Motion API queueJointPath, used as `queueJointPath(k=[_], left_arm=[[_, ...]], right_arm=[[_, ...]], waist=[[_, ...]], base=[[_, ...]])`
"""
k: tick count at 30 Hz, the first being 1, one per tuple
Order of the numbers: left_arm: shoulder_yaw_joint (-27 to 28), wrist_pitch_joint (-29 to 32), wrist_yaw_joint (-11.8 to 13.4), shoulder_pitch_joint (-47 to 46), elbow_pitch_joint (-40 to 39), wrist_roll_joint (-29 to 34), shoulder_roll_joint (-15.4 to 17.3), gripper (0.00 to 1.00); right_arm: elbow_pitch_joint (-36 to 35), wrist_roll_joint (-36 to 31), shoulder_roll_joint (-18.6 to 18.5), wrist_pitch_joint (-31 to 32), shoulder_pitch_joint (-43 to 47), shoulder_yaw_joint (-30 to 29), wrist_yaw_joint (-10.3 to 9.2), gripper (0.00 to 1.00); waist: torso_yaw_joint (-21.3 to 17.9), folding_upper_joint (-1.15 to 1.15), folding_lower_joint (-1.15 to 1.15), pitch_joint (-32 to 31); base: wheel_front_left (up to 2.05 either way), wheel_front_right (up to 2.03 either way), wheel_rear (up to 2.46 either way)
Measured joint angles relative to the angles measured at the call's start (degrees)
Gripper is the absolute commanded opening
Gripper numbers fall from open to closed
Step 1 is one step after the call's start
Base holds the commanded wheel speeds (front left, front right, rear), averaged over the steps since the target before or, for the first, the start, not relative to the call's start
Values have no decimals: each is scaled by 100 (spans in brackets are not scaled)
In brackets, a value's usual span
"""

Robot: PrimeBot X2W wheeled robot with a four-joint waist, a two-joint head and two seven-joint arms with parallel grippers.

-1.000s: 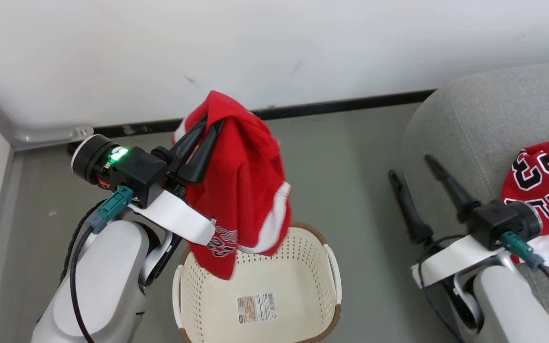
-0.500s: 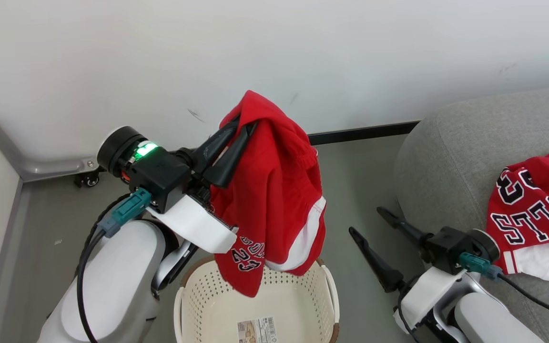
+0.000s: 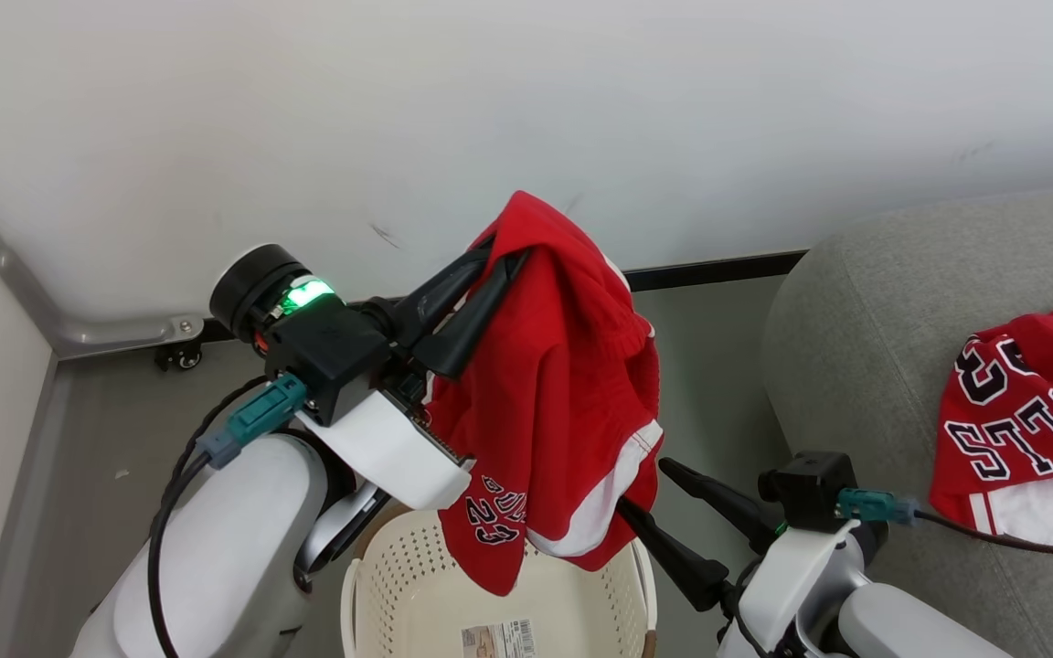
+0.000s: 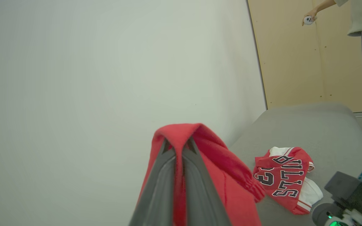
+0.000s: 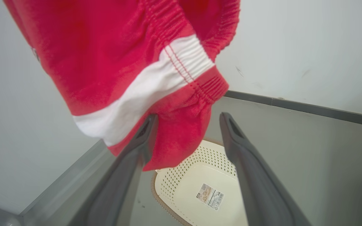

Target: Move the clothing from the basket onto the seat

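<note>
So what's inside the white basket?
Just a barcode sticker on the basket's bare bottom. The red shorts hang above it from the left gripper, hiding part of the far side, so I can't see there.

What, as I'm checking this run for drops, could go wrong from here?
The shorts hang from a small fold pinched in the tips of the left gripper, above the basket; a slip could drop them into it. The open fingers of the right gripper sit at the hanging hem, so they could snag and tug the cloth loose.
</note>
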Motion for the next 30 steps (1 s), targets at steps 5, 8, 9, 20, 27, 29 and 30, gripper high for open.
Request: queueJointPath(k=[5, 8, 9, 20, 27, 29, 30], left_arm=[[-135, 99, -1, -60, -171, -34, 54, 0], [-180, 142, -1, -116, -270, -45, 82, 0], [-193, 142, -1, -126, -297, -65, 92, 0], [-360, 212, -1, -179, -471, -260, 176, 0], [-415, 289, -1, -182, -494, -358, 196, 0], [-420, 293, -1, -182, -494, -388, 212, 0], [-419, 294, -1, -182, -494, -396, 222, 0]], right_arm=[[-103, 466, -269, 121, -183, 387, 0, 100], [-141, 689, -416, 164, -290, 553, 0, 100], [-157, 767, -455, 163, -331, 609, 0, 100], [-409, 1416, -575, 162, -765, 1354, 0, 100], [-444, 1657, -508, 55, -1021, 1828, 0, 46], [-443, 1707, -469, -48, -1087, 1903, 0, 36], [-441, 1710, -450, -113, -1117, 1938, 0, 29]], waist=[[77, 0, 0, 12], [125, 0, 0, 20], [142, 0, 0, 22], [262, 0, 0, 29], [306, 0, 0, 23], [314, 0, 0, 23], [318, 0, 0, 22]], base=[[0, 0, 0], [0, 0, 0], [0, 0, 0], [0, 0, 0], [0, 0, 0], [0, 0, 0], [0, 0, 0]])
